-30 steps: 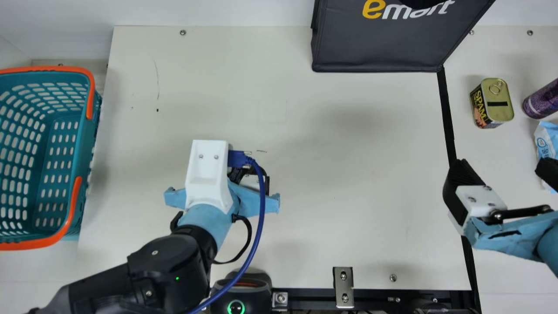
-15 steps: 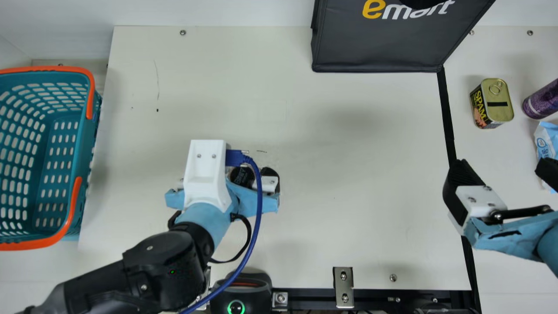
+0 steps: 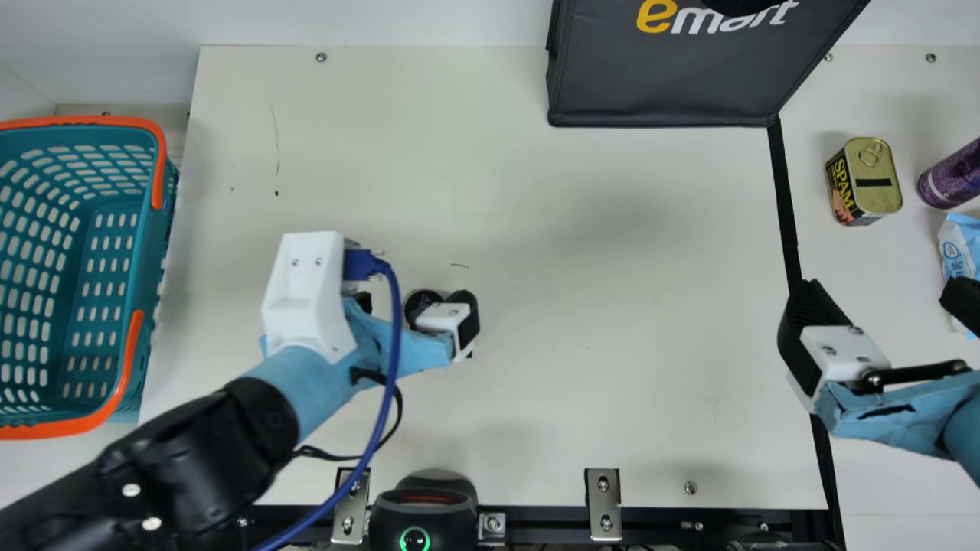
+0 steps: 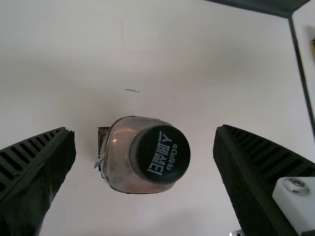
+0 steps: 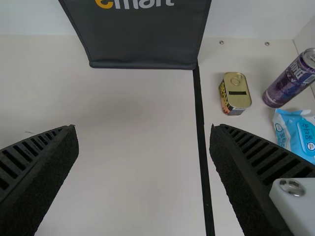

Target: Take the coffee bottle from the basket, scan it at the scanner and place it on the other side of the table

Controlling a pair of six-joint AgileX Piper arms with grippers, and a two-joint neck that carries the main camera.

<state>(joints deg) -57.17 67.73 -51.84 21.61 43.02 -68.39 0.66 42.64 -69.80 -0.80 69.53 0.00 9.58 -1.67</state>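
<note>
Straddling a coffee bottle (image 4: 162, 155) with its ribbed fingers spread wide, the left gripper (image 3: 417, 308) hung over the cream table (image 3: 612, 229), its hold released. The bottle stood upright on the tabletop, dark cap facing up, and the left wrist view showed a gap on either side of it. The bottle's place was outside the basket (image 3: 145, 264), on the stretch between that teal carrier with orange handles and the black strip (image 3: 782, 199) running down the table's right side.

A scanner (image 3: 425, 520), its green ring aglow, sat at the near edge, close to a metal bracket (image 3: 352, 509). A blue cable (image 3: 389, 367) curved from the left arm's wrist down toward that edge.

Across the table, the right gripper (image 3: 884, 295) was posed with its fingers well apart, one of them near the strip. Beyond it, on the strip's far side, a gold-topped tin (image 3: 877, 180) stood near a purple can (image 3: 953, 176) and a blue packet (image 3: 958, 249). A dark bag (image 3: 666, 84) occupied the far edge, one lower corner beside the strip's end.
</note>
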